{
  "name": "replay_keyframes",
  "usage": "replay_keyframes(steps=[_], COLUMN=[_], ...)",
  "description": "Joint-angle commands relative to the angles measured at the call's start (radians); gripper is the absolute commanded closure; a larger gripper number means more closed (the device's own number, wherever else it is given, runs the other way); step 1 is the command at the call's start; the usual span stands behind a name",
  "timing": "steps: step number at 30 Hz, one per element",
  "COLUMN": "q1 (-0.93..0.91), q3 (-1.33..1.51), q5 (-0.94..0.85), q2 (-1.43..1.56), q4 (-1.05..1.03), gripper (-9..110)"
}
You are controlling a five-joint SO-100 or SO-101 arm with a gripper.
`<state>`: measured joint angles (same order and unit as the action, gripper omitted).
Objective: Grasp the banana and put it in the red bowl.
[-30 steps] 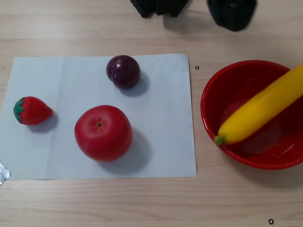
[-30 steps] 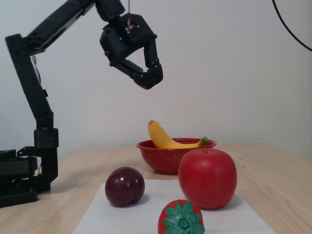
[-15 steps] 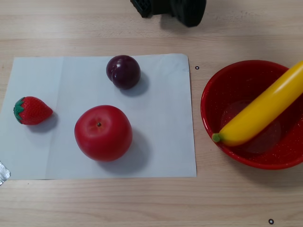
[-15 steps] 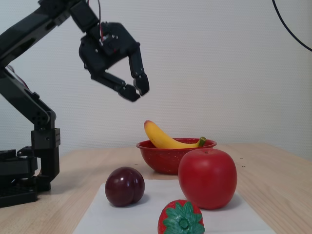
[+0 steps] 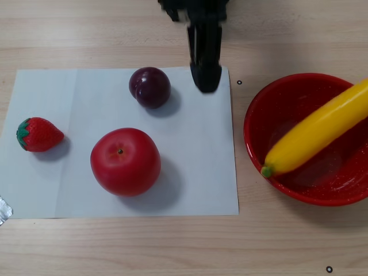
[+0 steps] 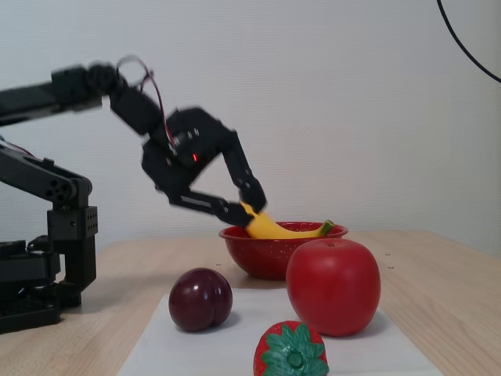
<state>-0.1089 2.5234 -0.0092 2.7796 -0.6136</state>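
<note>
Nearest the fixed camera, the strawberry (image 6: 291, 349), red apple (image 6: 333, 286) and plum (image 6: 200, 299) sit on the white paper (image 5: 195, 172), all short of the red bowl (image 6: 270, 254). Behind them, the banana (image 5: 316, 131) lies across that bowl, its green stem end propped on the rim and its far end overhanging. The gripper (image 6: 244, 205) hangs empty, jaws nearly closed, just outside the bowl's plum-side rim, so a stray sweep could likely tip the banana out.
</note>
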Motion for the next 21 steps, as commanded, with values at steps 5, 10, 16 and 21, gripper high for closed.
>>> replay_keyframes(steps=[5,10,16,21], q1=[-0.008,-0.02,-0.017,-0.012], q3=[0.219,0.439,0.578,0.578], q5=[-0.002,-0.032,-0.115,-0.158], q2=[0.13,0.218,0.319,0.359], q4=[0.408,0.595,0.598,0.466], gripper=[101,101,101,101])
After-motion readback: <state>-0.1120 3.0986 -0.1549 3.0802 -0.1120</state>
